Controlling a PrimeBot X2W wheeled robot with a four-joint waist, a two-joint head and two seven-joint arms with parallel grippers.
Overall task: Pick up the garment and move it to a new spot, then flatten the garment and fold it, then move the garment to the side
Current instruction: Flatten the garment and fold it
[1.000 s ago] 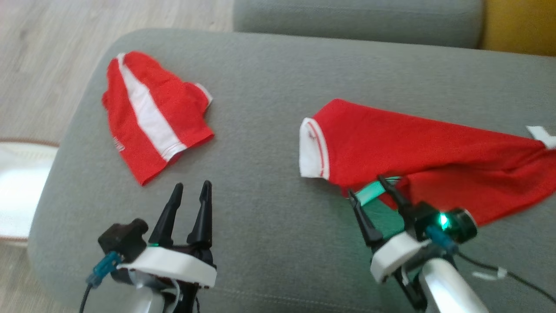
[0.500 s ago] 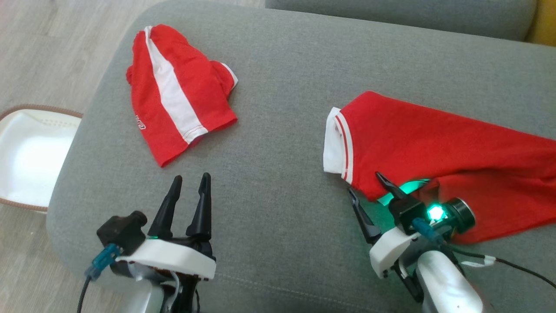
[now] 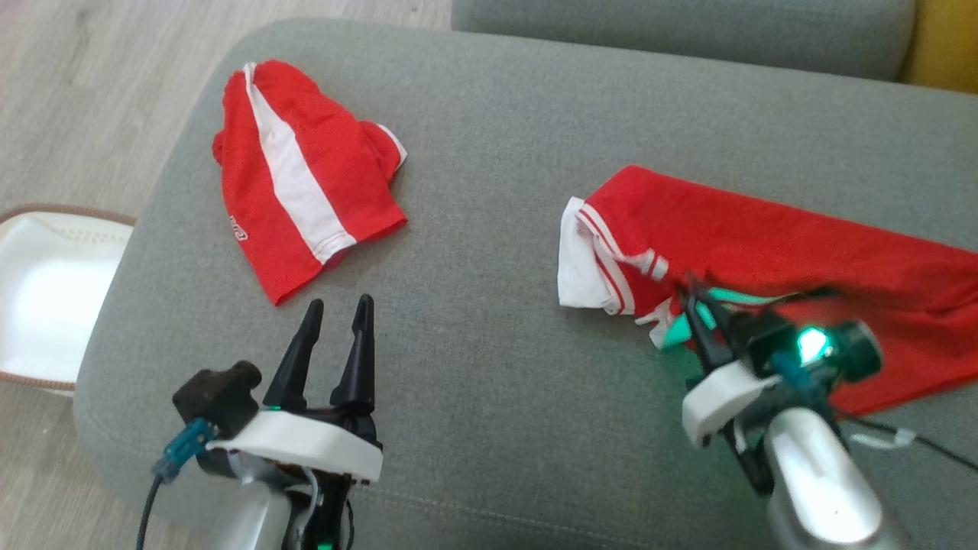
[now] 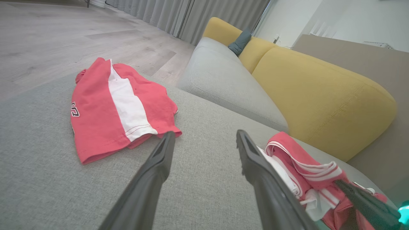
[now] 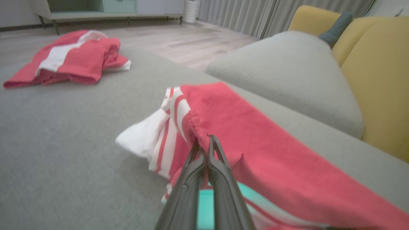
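Nearest the robot, the left gripper point(image 3: 339, 304) hovers above the front part of the grey cushion point(image 3: 489, 367). Its two dark fingers stand apart with nothing between them, and its own wrist view point(image 4: 205, 134) shows bare fabric through the gap.

To the right, the right gripper point(image 3: 688, 289) is clenched. In its wrist view point(image 5: 204, 142) the fingertips meet on a bunched ridge of red cloth just beside the white, red-striped cuff. The head view is smeared around this hand, so how much cloth sits between the tips is hard to judge; it seems to be only a thin fold. A green glow from the wrist light falls on the cloth under the fingers.

The garment point(image 3: 772, 229) it grips lies on the right half of the cushion. Its cuffed end points toward the middle and its red body stretches off to the right edge of the head view. The cuff end is crumpled, and the rest lies fairly flat.

Farther back on the left half, well apart from it, a second red piece point(image 3: 306, 176) with a broad white stripe lies folded near the cushion's far left corner.

Beyond the cushion's left side, a white basket point(image 3: 46, 290) sits on the pale wooden floor point(image 3: 92, 92). Behind the cushion come a sofa's grey seat point(image 3: 672, 30) and yellow backrest point(image 4: 313, 83).
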